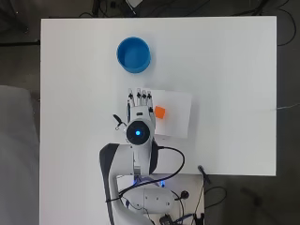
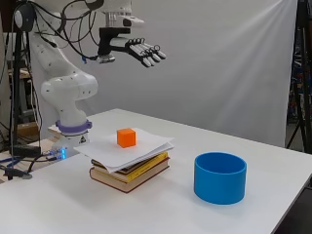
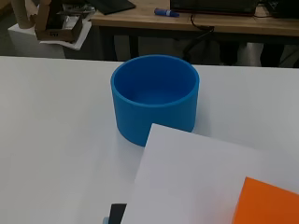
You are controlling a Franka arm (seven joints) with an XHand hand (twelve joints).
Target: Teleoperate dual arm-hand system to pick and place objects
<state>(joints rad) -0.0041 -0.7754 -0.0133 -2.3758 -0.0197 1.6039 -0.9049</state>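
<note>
An orange cube (image 1: 160, 112) (image 2: 126, 137) (image 3: 266, 204) rests on a white sheet of paper (image 1: 176, 115) (image 2: 146, 146) (image 3: 196, 182) that covers a stack of books (image 2: 131, 171). The hand (image 1: 139, 105) (image 2: 141, 51) hovers high above the stack with its fingers straight and holds nothing. In the overhead view it sits just left of the cube. A blue round bowl (image 1: 133, 54) (image 2: 220, 177) (image 3: 155, 95) stands empty on the table beyond the paper.
The white table (image 1: 234, 70) (image 2: 273, 161) carries only the stack and the bowl. Cables and the arm's base (image 1: 140, 187) lie at the near edge. In the wrist view a wooden desk (image 3: 196, 18) stands in the room behind.
</note>
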